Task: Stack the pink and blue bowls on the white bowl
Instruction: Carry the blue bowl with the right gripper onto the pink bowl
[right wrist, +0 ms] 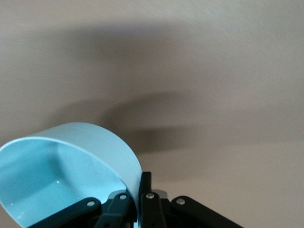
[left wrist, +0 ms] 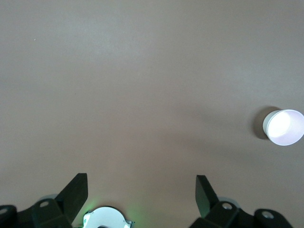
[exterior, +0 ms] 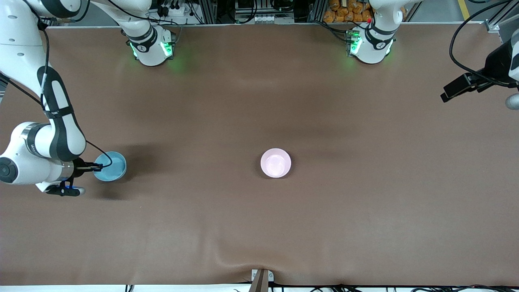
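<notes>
The light blue bowl [exterior: 110,166] is up off the table near the right arm's end, its shadow lying apart from it. My right gripper [exterior: 96,166] is shut on its rim; in the right wrist view the fingers [right wrist: 146,183] pinch the wall of the blue bowl [right wrist: 57,171], which tilts. The pale pink bowl [exterior: 275,162] sits upright at the table's middle and also shows in the left wrist view [left wrist: 284,127]. No separate white bowl shows. My left gripper [left wrist: 141,183] is open and empty, waiting high over the left arm's end of the table [exterior: 462,87].
The brown table cover [exterior: 365,182] has a wrinkle at its edge nearest the front camera [exterior: 227,259]. The two arm bases [exterior: 152,46] [exterior: 371,44] stand along the table's edge farthest from that camera.
</notes>
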`<state>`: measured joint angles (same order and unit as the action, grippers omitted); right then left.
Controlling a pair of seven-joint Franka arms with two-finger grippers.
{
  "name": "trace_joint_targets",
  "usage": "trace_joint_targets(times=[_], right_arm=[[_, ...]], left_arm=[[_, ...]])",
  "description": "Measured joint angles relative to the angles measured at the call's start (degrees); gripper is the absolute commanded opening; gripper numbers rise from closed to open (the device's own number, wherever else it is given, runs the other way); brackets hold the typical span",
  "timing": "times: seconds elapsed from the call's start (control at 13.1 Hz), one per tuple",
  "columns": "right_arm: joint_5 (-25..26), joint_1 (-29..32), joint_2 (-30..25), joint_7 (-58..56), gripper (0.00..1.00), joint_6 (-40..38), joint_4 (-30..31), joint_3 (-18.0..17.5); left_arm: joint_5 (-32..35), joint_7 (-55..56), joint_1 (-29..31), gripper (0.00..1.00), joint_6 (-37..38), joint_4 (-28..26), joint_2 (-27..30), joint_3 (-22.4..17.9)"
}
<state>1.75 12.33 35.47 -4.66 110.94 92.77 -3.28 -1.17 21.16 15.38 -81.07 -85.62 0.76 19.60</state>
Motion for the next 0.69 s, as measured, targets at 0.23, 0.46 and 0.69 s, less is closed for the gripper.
trace_joint_targets(times=[0.23, 0.46, 0.69], right_arm=[[-6.3, -2.0, -0.6, 0.1, 0.0, -2.1, -2.7, -3.7], [-13.9, -6.8, -0.6, 1.6, 0.0, -1.3, -2.8, -6.0], [-16.9, -14.0, -0.4, 5.0, 0.0, 4.5, -2.8, -6.3]], left_arm=[[0.0, -0.2, 0.8, 1.0, -0.2, -2.4, 2.0, 0.0], [0.0, -0.4, 1.2, 1.0, -0.6, -2.7, 2.4, 0.0], [0.0, -0.7, 1.2, 1.0, -1.2, -2.9, 2.4, 0.0]])
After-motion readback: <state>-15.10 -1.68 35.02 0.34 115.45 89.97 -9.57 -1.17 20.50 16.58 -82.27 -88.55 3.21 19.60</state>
